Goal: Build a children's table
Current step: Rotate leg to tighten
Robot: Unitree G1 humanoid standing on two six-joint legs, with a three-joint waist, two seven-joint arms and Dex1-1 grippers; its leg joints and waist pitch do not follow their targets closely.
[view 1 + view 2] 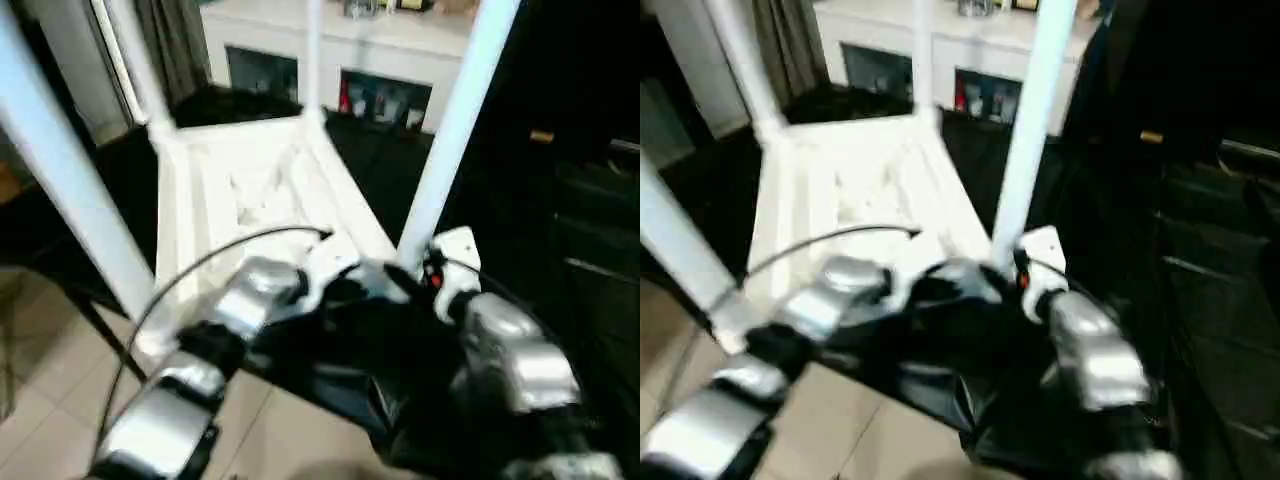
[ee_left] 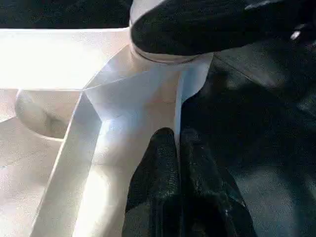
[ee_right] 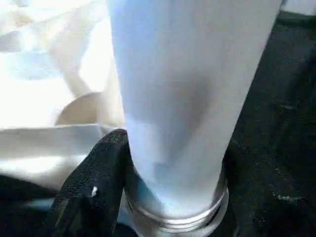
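Observation:
The children's table lies upside down on a black surface, its ribbed white top (image 1: 260, 190) facing up. Its white legs stand up from the corner sockets, one at near left (image 1: 60, 170) and two at the back. My right gripper (image 1: 425, 272) is closed around the base of the near-right leg (image 1: 455, 130). A black finger (image 3: 101, 168) presses its side just above a metal ring (image 3: 173, 217). My left gripper (image 2: 177, 140) is shut on the thin white rim of the table top. Its tips hold the white rim beside that leg's socket.
A white cabinet (image 1: 340, 60) with glass doors stands behind the table. A grey curtain (image 1: 175, 40) hangs at the back left. Pale floor tiles (image 1: 50, 390) show at near left. Dark shelving (image 1: 590, 230) stands at the right.

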